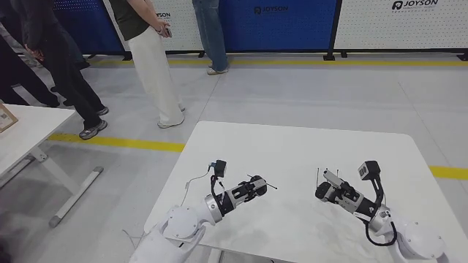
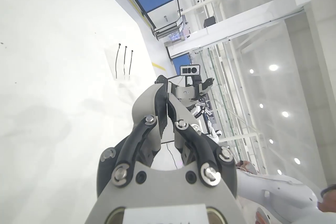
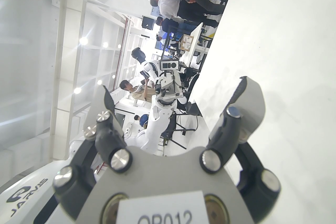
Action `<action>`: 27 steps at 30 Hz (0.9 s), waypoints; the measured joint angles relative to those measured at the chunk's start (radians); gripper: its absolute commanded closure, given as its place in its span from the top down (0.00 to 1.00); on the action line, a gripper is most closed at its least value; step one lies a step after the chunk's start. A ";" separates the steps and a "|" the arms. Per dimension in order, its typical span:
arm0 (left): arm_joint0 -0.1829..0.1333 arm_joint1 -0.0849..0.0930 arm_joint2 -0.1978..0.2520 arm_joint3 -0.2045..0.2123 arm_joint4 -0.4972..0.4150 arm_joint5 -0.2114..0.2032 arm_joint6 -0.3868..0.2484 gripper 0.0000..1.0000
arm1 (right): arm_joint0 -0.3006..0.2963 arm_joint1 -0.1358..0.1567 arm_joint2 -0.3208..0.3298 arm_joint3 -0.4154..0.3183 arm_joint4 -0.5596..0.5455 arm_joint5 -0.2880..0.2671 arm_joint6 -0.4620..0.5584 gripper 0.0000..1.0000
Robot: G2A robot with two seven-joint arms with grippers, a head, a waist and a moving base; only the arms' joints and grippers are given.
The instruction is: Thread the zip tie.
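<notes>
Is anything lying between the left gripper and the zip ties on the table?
Nothing visible does. The three zip ties lie side by side on the table, beyond the shut left gripper, with only tabletop between them.

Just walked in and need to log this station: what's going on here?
A two-armed robot is set to thread a zip tie. Three zip ties lie side by side on the white table, near the right gripper, which is open and empty. The left gripper is shut above the table. A thin dark strip sticks out at its tip, possibly a tie. No threading is visible yet.
</notes>
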 measured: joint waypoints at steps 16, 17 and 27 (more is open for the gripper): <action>0.052 0.000 -0.057 -0.222 -0.187 -0.099 0.014 0.00 | 0.000 0.000 0.000 0.000 0.000 0.000 0.000 1.00; 0.052 0.000 -0.057 -0.222 -0.187 -0.099 0.014 0.00 | 0.000 0.000 0.000 0.000 0.000 0.000 0.000 1.00; 0.036 -0.002 -0.045 -0.224 -0.159 -0.082 0.038 0.00 | 0.000 0.000 0.000 0.000 0.000 0.000 0.000 1.00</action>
